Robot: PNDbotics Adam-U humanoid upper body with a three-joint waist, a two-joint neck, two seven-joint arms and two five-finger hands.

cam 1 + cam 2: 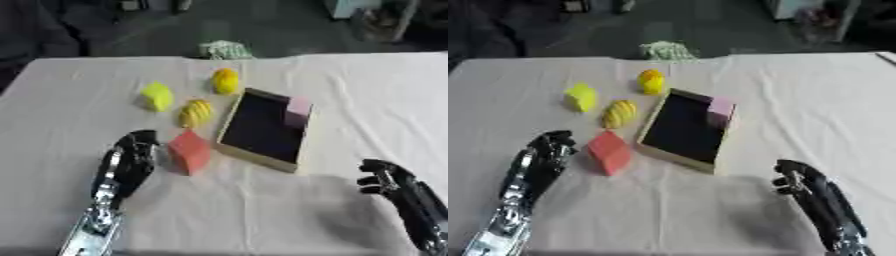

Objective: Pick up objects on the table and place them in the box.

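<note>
A shallow wooden box (229,122) with a dark floor lies mid-table; a pink block (298,111) stands in its far right corner. Left of the box a red block (190,151) rests on the white cloth. Behind it lie a ribbed yellow piece (196,113), a yellow-green block (157,96) and a rounded yellow piece (225,80). My left hand (131,160) hovers just left of the red block, fingers relaxed, holding nothing. My right hand (391,184) hovers at the right, fingers partly curled, nothing in it.
A white cloth (350,85) covers the table. A green-and-white patterned thing (224,49) lies at the far edge. Beyond the table are a dark floor and furniture.
</note>
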